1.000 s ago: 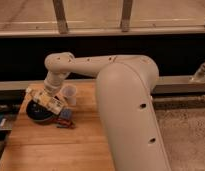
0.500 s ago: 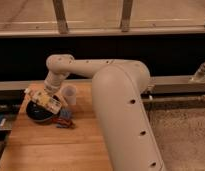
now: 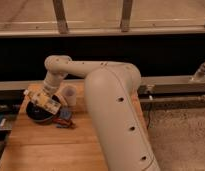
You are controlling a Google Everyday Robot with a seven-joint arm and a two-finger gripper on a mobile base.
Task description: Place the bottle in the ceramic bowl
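- We see the ceramic bowl (image 3: 37, 112), round, shallow and black, sitting near the left edge of the wooden worktop (image 3: 51, 147); its inside is largely covered from our view, so we cannot tell what lies in it.
- Just right of the bowl stands a translucent plastic cup (image 3: 69, 94), upright; we cannot make out anything inside it.
- We cannot make out the bottle; the pale, dark-marked block tilted over the bowl is the end effector's own body.
- The end effector (image 3: 47, 98) hangs over the bowl; we cannot tell whether it grips the bottle.
- A small blue and red item (image 3: 63, 120) lies on the worktop just beside the bowl's lower right rim.
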